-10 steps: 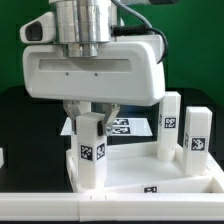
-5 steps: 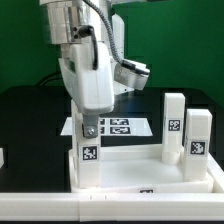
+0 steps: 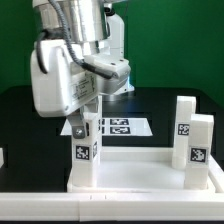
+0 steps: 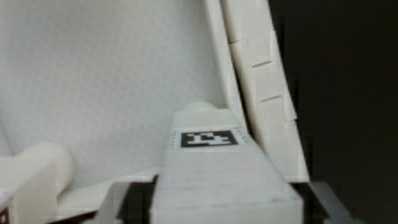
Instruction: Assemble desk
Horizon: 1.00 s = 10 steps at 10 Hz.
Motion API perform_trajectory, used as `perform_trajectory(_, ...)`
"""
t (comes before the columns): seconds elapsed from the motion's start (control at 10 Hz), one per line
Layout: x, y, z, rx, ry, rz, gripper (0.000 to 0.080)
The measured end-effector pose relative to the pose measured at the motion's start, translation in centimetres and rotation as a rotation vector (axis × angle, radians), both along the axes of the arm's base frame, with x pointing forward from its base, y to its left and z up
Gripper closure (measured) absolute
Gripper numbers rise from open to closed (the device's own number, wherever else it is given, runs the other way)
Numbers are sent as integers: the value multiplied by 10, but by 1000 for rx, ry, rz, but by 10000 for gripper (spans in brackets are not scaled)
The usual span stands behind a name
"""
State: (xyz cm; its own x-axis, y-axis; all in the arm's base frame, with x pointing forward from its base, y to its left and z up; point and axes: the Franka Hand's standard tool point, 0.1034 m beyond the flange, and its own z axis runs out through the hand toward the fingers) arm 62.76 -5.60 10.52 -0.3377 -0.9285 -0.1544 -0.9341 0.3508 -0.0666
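The desk's white rimmed panel (image 3: 140, 172) lies flat on the black table. Two white tagged legs (image 3: 186, 124) (image 3: 201, 146) stand upright at its corners on the exterior view's right. A third tagged leg (image 3: 85, 155) stands upright at the front corner on the exterior view's left, and my gripper (image 3: 85, 127) is shut on its upper part from above. In the wrist view this leg (image 4: 219, 165) fills the space between my dark fingers (image 4: 141, 200), with the panel (image 4: 107, 80) and its rim (image 4: 249, 60) beyond. The leg's top shows between my fingers.
The marker board (image 3: 122, 127) lies on the table behind the panel. A long white bar (image 3: 110, 207) runs along the front edge. A small white piece (image 3: 2, 157) shows at the exterior view's left edge. Another white leg (image 4: 25, 182) appears beside the held one in the wrist view.
My wrist has turned about the upright leg while staying shut on it. The panel has swung a little, carrying the two far legs toward the exterior view's right.
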Motion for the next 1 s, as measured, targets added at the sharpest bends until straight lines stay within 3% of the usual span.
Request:
perform_trajectory(0.3,-2,2,0,12,10,-59,508)
perform_trajectory(0.4,-2,2,-1,11,11,-59,427)
perform_trajectory(0.5,-2,5,-1,12,11,-56,246)
perform_trajectory(0.6,-8,14,-1,8,6,-46,180)
perform_trajectory(0.8,-2,15,33,30,-46,-25,156)
perform_trajectory(0.9,-1,14,38,30,-55,-18,151)
perform_trajectory(1.0,-2,14,34,28,-49,-17,151)
